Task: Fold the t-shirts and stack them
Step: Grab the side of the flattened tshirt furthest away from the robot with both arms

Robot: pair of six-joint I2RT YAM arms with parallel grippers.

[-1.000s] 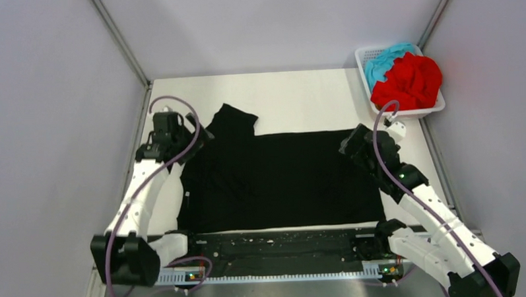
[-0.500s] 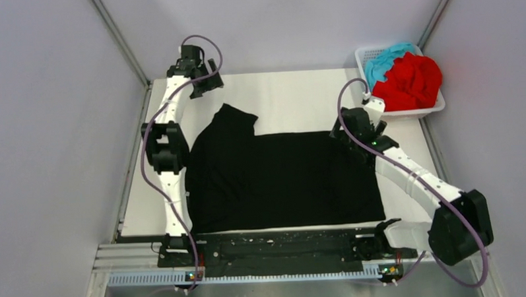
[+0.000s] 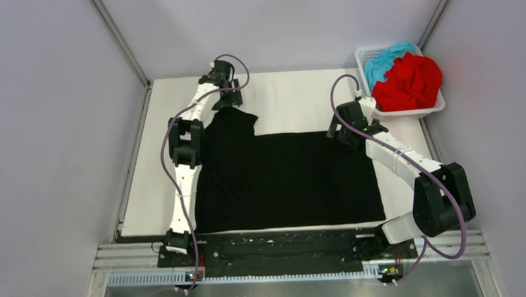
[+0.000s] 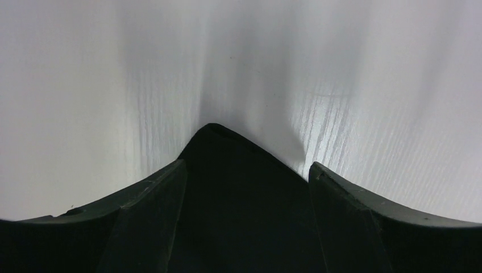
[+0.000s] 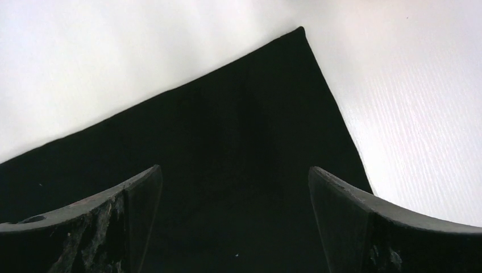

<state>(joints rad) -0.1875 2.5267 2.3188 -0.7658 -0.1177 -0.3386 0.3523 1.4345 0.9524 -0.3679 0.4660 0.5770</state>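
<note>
A black t-shirt (image 3: 281,181) lies spread flat on the white table, one sleeve (image 3: 236,123) pointing to the far left. My left gripper (image 3: 228,101) hovers over that sleeve's tip (image 4: 215,133), open, with the black cloth lying between its fingers (image 4: 153,193). My right gripper (image 3: 337,130) is open over the shirt's far right corner (image 5: 293,51), and cloth fills the gap between its fingers (image 5: 139,193). A red t-shirt (image 3: 411,82) and a teal-blue t-shirt (image 3: 384,60) are bunched in the basket.
The white mesh basket (image 3: 408,112) stands at the table's far right corner, close behind the right arm. Grey walls enclose the table on three sides. A dark rail (image 3: 277,247) with both arm bases runs along the near edge.
The left arm stretched out toward the far edge, then swung right onto the sleeve tip, its jaws narrowing slightly. The right gripper crept farther along the shirt's far right corner.
</note>
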